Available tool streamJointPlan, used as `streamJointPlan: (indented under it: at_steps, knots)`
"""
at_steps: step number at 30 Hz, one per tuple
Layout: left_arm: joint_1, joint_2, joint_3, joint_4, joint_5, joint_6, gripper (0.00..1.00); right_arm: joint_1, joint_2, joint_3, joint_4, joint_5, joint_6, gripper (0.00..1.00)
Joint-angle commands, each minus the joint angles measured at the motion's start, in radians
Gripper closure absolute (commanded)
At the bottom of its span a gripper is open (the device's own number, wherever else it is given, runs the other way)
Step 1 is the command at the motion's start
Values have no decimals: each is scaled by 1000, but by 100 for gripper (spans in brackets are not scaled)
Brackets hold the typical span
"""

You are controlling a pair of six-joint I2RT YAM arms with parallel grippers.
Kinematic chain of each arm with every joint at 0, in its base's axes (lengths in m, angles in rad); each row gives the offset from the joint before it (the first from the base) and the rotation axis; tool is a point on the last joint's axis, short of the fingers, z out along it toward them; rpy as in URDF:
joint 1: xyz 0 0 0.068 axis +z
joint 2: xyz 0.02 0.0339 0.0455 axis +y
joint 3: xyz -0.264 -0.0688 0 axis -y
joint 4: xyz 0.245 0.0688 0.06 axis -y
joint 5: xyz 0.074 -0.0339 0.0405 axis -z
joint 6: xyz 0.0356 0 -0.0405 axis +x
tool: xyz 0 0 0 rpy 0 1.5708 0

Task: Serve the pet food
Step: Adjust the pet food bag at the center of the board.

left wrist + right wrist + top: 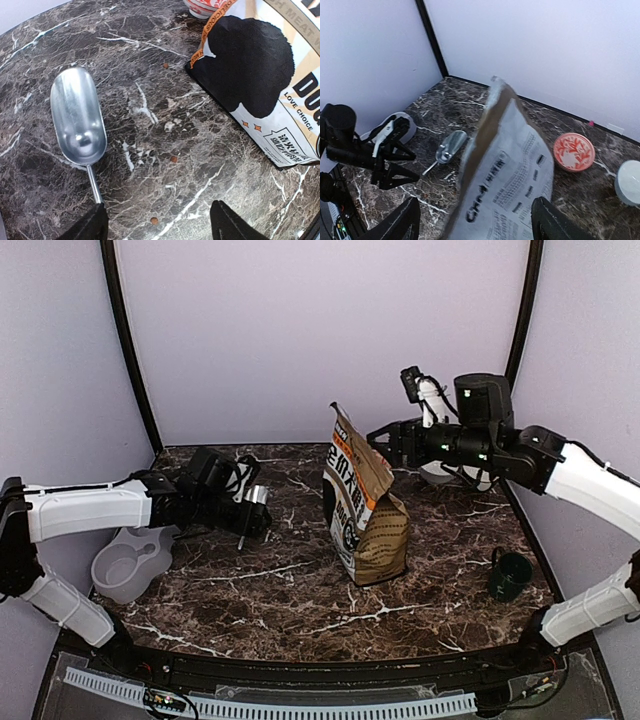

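Observation:
Three loose pellets of pet food (173,159) lie on the marble table. A metal scoop (77,117) lies empty, its thin handle ending at the left fingertip (92,222). My left gripper (157,225) hovers low over the table, open, nothing between its fingers; it is also seen from above (248,523). The printed dog-food bag (365,510) stands upright mid-table. My right gripper (385,440) is open at the bag's top edge. In the right wrist view the blurred bag (505,165) rises between the spread fingers of my right gripper (475,225), not pinched.
A grey double bowl (130,560) sits at the left table edge. A dark green cup (510,575) stands at the front right. A red patterned bowl (574,151) and a white bowl (630,182) sit behind the bag at the back right.

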Motion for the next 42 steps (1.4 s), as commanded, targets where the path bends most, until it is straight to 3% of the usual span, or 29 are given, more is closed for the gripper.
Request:
streamJointPlan:
  at_steps: [1,6,11,17,23,32,42]
  knots:
    - [-32,21,44,18,-14,36,28,-94,-101,-80,-35,123,37,25]
    - [-58,49,53,43,0,45,30,-232,-206,-244,-52,175,108,35]
    - [-80,83,68,61,14,53,31,-256,-202,-359,-49,132,172,47]
    - [-97,134,72,85,49,58,35,-254,-117,-450,36,17,213,65]
    - [-113,208,127,72,77,57,39,-223,54,-425,62,-35,172,82]
    - [-120,358,207,130,123,-55,47,-135,175,-433,67,-51,157,85]
    - [-121,473,324,139,160,-35,48,-92,175,-497,164,-132,228,88]
